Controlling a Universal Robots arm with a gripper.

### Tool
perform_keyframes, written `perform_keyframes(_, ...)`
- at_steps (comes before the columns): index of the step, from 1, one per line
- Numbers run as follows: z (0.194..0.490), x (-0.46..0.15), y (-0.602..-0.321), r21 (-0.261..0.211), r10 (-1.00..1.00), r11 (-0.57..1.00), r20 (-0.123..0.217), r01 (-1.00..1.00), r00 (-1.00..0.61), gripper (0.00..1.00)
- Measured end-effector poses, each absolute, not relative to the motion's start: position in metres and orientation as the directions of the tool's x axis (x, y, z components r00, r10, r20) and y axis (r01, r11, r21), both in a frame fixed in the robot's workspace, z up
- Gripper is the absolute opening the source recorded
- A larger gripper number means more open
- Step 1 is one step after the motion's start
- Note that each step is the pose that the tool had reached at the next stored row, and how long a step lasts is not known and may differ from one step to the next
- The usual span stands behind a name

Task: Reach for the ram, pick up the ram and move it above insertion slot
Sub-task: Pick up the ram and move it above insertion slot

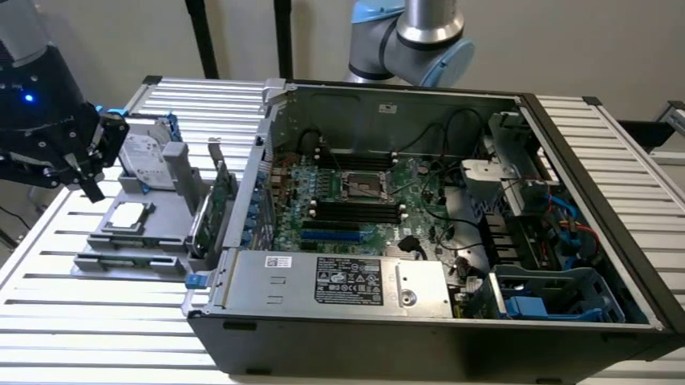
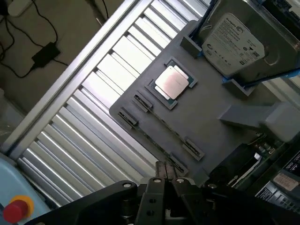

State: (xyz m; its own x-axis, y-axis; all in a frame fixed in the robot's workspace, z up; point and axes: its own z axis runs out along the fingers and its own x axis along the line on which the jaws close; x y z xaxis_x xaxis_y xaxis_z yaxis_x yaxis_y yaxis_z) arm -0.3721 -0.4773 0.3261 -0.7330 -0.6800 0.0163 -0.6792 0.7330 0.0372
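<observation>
Robot gripper (image 1: 86, 186) hovers over a grey parts tray (image 2: 206, 117) holding the ram (image 2: 154, 140), beside an open computer case (image 1: 428, 321) (whether it is clenched or released cannot be told).

Silver arm (image 1: 434, 18) with pale blue joint caps (image 1: 460, 60); black hand (image 2: 168, 171) bearing a blue light (image 1: 29, 98)

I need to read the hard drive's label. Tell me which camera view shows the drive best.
The wrist view: the hard drive faces the camera, with its white label in plain sight. The exterior view shows it from the side, standing at a slant on the gray holder, at the exterior view's left.
</observation>
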Motion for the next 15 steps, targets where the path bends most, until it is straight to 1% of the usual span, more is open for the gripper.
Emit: perform_keyframes(15,0.3251,-0.3721,-0.4773,0.024,-0.852,0.523,0.006,-0.852,-0.523,0.11)
